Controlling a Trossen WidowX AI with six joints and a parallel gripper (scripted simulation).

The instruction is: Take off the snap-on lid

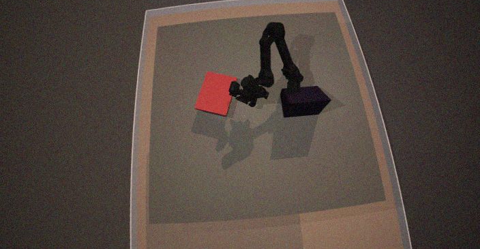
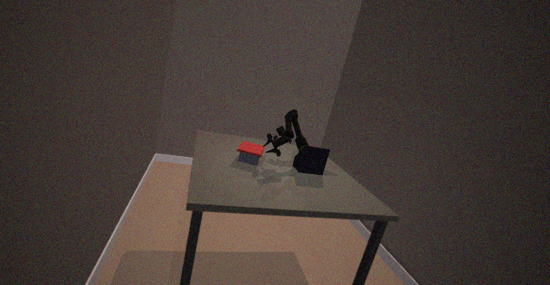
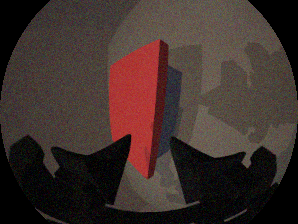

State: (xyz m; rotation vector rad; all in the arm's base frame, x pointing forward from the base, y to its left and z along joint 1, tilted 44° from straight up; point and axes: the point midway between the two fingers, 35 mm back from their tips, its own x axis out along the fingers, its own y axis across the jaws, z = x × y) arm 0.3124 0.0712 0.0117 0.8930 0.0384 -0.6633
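The red lid (image 1: 215, 93) (image 2: 251, 147) (image 3: 135, 95) sits on top of the blue-grey storage box (image 2: 248, 158) (image 3: 173, 87) and overhangs its walls. The box is hidden under the lid in the top view. My gripper (image 1: 234, 96) (image 2: 266, 149) (image 3: 150, 139) is partly open with the lid's edge in view between its fingers. It is tilted towards the lid's edge on the arm's side, with one fingertip higher than the other. In the wrist view the lid's near end shows between and beyond the fingertips; whether they touch it, I cannot tell.
The box stands on the grey table (image 1: 204, 183) (image 2: 242, 194). The arm's dark base block (image 1: 303, 106) (image 2: 312, 161) stands to the right of the box, with the arm arching above the table between them. Shadows of arm, box and base fall on the table.
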